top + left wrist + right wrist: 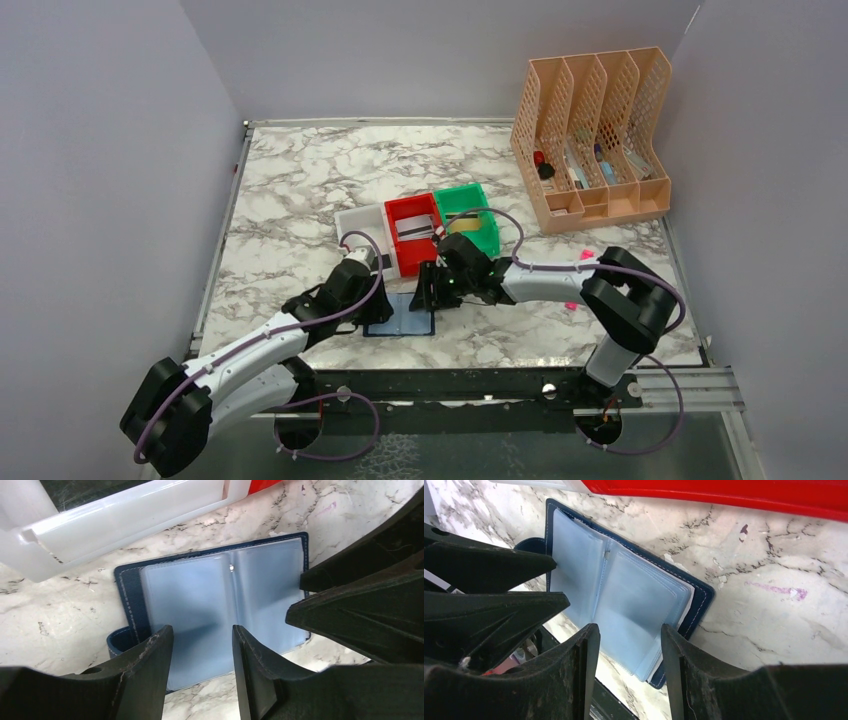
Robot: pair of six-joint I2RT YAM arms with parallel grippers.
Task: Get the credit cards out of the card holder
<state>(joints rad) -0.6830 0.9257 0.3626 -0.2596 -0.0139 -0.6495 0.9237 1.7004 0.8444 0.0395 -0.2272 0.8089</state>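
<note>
**A:** Starting on the left, what does the left wrist camera add?

**B:** The left gripper hangs over the card holder, its jaws spread with nothing between them. The holder lies open and flat on the marble table, pale-blue sleeves facing up. The white bin sits just behind it.

**A:** From above I only see a dark blue patch there.

**B:** Yes, both wrists cover most of it in that view. The right wrist camera shows the stitched edge and the sleeve pages fanned at the right. The right gripper is also parted and grips nothing. Each camera sees the other gripper's black fingers crowding in from the side.

**A:** And further right?

**B:** Only the top view shows the bins' insides. The red bin holds a white card with a dark stripe, and a tan card lies in the green bin. A peach file organiser stands well apart at the far right.
</note>
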